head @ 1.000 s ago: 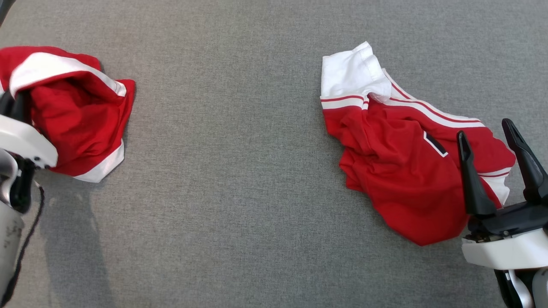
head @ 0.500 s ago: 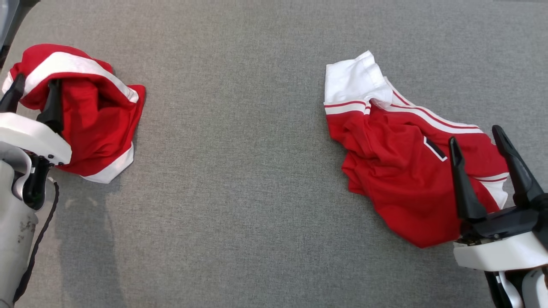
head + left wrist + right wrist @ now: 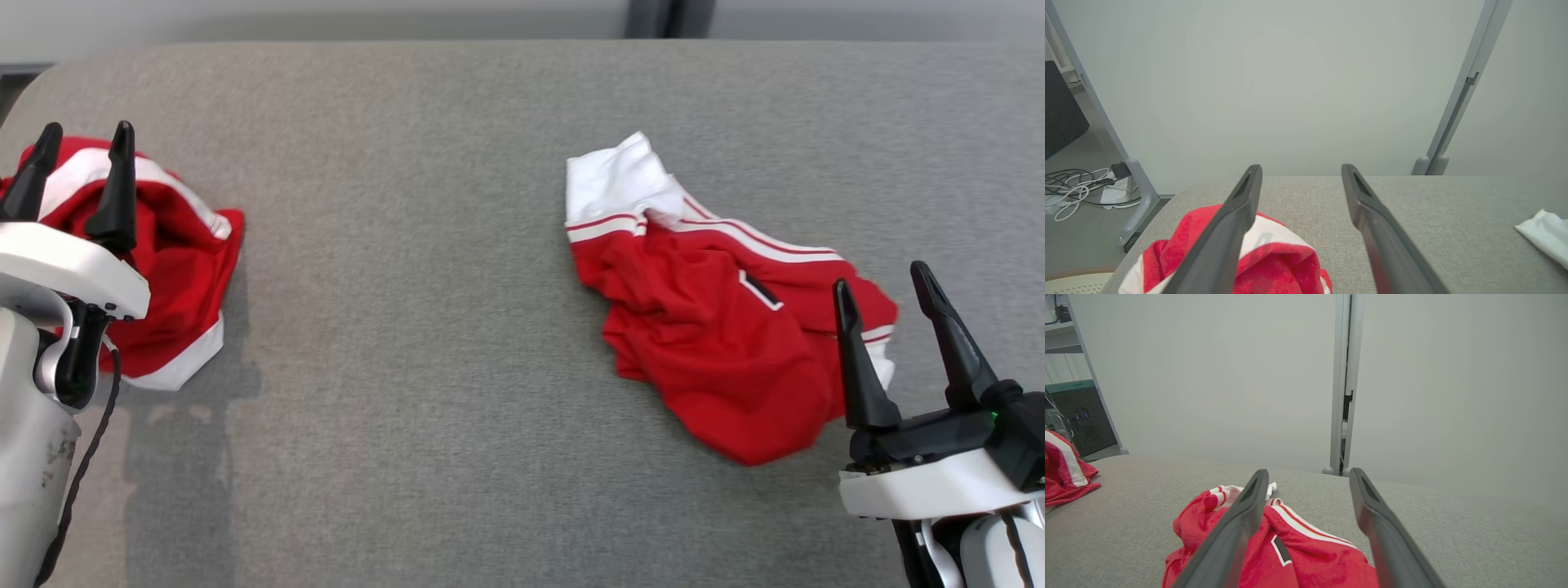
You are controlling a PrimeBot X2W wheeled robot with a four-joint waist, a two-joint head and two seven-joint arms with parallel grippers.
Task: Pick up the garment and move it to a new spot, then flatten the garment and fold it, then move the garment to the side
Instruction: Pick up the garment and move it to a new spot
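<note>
A crumpled red and white garment (image 3: pixel 175 269) lies at the left end of the grey table (image 3: pixel 424 327). My left gripper (image 3: pixel 87 129) hovers over its near left part, open and holding nothing. In the left wrist view the left gripper (image 3: pixel 1301 167) stands with the garment (image 3: pixel 1278 261) below its left finger. A second red garment (image 3: pixel 702 327) with a white sleeve lies bunched at the right. My right gripper (image 3: pixel 879 274) is open above its near right corner. The right wrist view has the right gripper (image 3: pixel 1308 471) over this second garment (image 3: pixel 1306 551).
The table's far edge (image 3: pixel 522 45) meets a pale wall with a grey post (image 3: pixel 1345 388). The table's left corner is rounded, with cables (image 3: pixel 1073 190) on the floor beyond it. Bare grey cloth lies between the two garments.
My left gripper has opened and let go of the left garment, then risen off it. The head camera has tilted up, bringing the table's far edge into view. The right gripper stays open.
</note>
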